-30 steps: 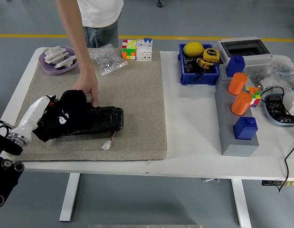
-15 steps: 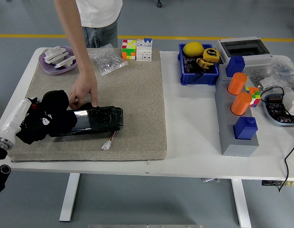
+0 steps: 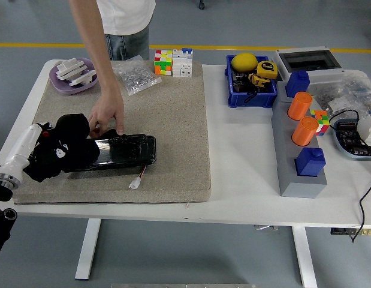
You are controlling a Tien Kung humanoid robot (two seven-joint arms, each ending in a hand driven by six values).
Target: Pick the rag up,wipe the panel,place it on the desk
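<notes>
A glossy black panel (image 3: 122,151) lies on the beige mat (image 3: 167,114) at the left of the table. My left hand (image 3: 56,149), on a white forearm, is covered by the black rag (image 3: 68,147) it grips and rests at the panel's left end. A person's hand (image 3: 106,118) reaches down from the far side and presses fingers on the panel's upper edge. A small white connector (image 3: 135,182) on red wires trails from the panel's front. My right hand is out of view.
A purple dish (image 3: 72,76) of white parts, a clear bag (image 3: 136,75) and colour cubes (image 3: 163,62) line the mat's far edge. To the right are a blue bin (image 3: 251,90), a grey block (image 3: 299,162) with orange cylinders, and cables at the far right.
My left hand with the rag slid left along the panel, from its middle-left to its left end, then edged slightly back right. The person's hand stayed on the panel.
</notes>
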